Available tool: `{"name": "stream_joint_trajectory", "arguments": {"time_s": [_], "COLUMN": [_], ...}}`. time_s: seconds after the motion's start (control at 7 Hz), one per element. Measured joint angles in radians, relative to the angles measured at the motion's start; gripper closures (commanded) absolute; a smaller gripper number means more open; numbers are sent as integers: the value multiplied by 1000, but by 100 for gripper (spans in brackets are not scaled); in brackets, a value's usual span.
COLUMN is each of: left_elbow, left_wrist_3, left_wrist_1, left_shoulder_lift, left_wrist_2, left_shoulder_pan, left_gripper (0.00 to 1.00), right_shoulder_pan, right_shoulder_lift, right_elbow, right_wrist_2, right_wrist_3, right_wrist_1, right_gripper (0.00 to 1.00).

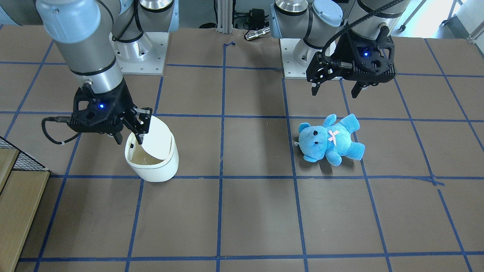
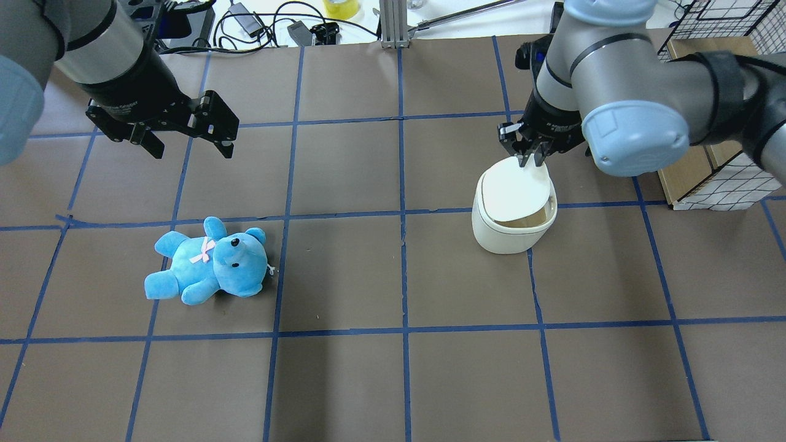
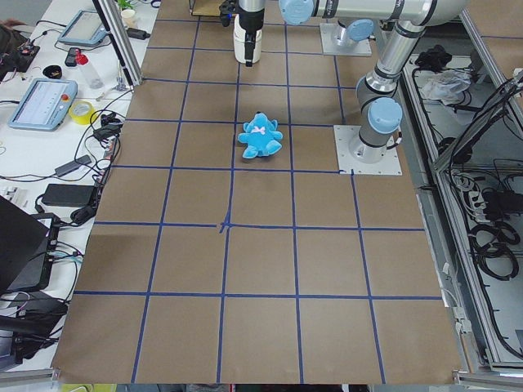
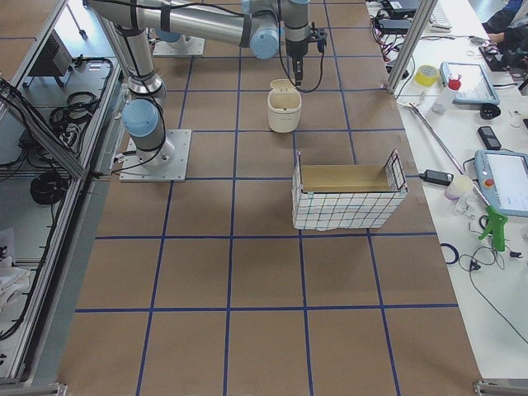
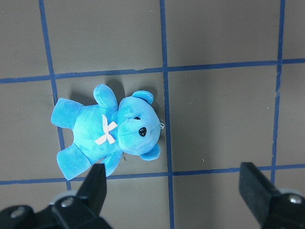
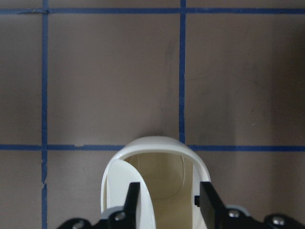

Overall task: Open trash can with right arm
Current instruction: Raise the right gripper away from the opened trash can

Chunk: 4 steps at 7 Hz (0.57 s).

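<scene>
The white trash can stands on the table; it also shows in the overhead view and the right wrist view. Its swing lid is tilted, so part of the tan inside shows. My right gripper hangs over the can with its jaws narrowly apart and its fingertips at the lid's edge. Nothing is clamped between them in the right wrist view. My left gripper is wide open and empty, hovering above the table behind the teddy.
A blue teddy bear lies on its back under my left gripper's side, also in the left wrist view. A wire basket with a checked liner stands beyond the can on my right.
</scene>
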Motion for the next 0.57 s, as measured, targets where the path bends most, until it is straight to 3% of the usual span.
{"name": "stream_joint_trajectory", "arguments": {"time_s": [0.29, 0.57], "left_elbow": [0, 0], "left_wrist_3": [0, 0], "left_wrist_1": [0, 0], "left_shoulder_lift": [0, 0], "left_wrist_2": [0, 0], "left_shoulder_pan": [0, 0], "left_gripper": [0, 0], "right_shoulder_pan": [-1, 1], "right_shoulder_lift": [-16, -18], "right_elbow": [-91, -146], "right_wrist_2": [38, 22], "right_wrist_3": [0, -1], "right_wrist_1": [64, 172], "right_gripper": [0, 0]}}
